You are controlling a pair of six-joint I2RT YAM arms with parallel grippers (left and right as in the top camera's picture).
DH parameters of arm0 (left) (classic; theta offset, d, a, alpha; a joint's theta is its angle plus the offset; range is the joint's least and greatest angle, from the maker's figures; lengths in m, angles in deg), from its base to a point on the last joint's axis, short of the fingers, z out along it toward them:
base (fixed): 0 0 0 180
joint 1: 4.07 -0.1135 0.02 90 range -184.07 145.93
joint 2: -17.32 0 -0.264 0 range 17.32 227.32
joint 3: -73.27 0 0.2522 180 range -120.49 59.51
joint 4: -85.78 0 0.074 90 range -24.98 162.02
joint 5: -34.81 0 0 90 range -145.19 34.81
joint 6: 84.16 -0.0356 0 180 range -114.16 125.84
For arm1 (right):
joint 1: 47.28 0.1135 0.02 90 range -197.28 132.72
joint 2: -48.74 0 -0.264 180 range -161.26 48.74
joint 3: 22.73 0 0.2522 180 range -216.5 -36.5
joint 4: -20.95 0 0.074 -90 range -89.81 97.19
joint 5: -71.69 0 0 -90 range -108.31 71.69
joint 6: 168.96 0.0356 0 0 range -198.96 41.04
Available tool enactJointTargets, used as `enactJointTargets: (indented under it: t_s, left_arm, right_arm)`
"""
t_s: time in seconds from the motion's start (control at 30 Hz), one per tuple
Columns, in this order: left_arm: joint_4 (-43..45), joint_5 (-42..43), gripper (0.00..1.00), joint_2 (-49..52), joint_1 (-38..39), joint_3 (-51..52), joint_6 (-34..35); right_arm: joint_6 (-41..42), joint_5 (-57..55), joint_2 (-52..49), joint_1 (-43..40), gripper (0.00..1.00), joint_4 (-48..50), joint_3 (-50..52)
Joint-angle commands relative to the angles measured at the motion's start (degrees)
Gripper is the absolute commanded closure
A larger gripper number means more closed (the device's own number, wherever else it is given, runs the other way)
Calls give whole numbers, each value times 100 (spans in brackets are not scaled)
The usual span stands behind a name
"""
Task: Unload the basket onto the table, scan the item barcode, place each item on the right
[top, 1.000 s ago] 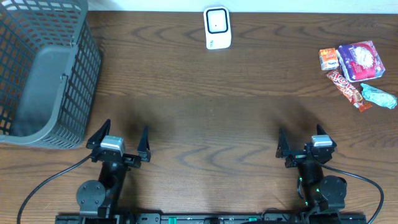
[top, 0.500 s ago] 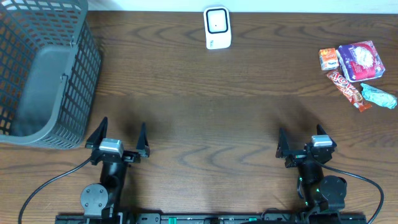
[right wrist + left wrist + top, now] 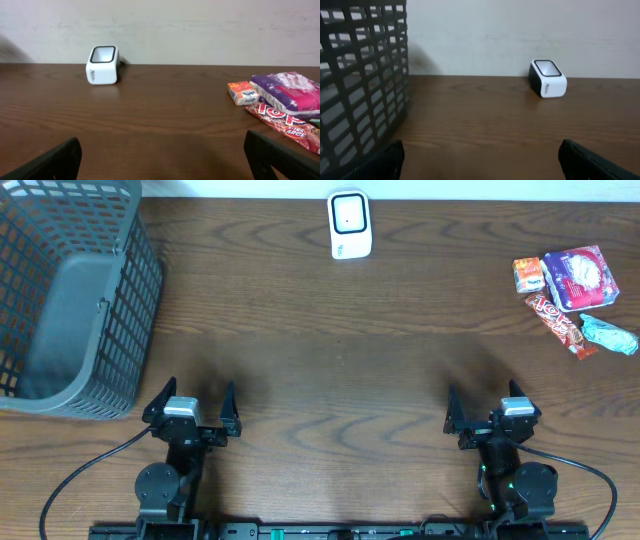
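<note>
Snacks lie at one o'clock from the right tool; both tools spread wide, holding nothing.
The right tool is nearer than the left tool. The candy bar runs ten-to-four. The scanner sits at eleven o'clock across bare desk. The basket is far off at nine, out of the way.

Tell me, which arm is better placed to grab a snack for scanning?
Probably the right. The right gripper, open and empty, sits on the same side as the snacks. The left gripper, also open, sits by the basket, farther from them.
</note>
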Motion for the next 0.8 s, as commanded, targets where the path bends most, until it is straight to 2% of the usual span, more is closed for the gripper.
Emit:
enactJointTargets:
  t_s: [0.0,0.2,0.77]
  left_arm:
    - [-98,-140,2,-55,-35,17,120]
    - [-721,-520,2,-55,-35,17,627]
    - [-717,-516,2,-55,-35,17,608]
  right_arm:
    - [61,-46,35,-13,1,-20,15]
    - [61,-46,35,-11,1,-20,15]
    - [61,-48,28,-11,1,-20,15]
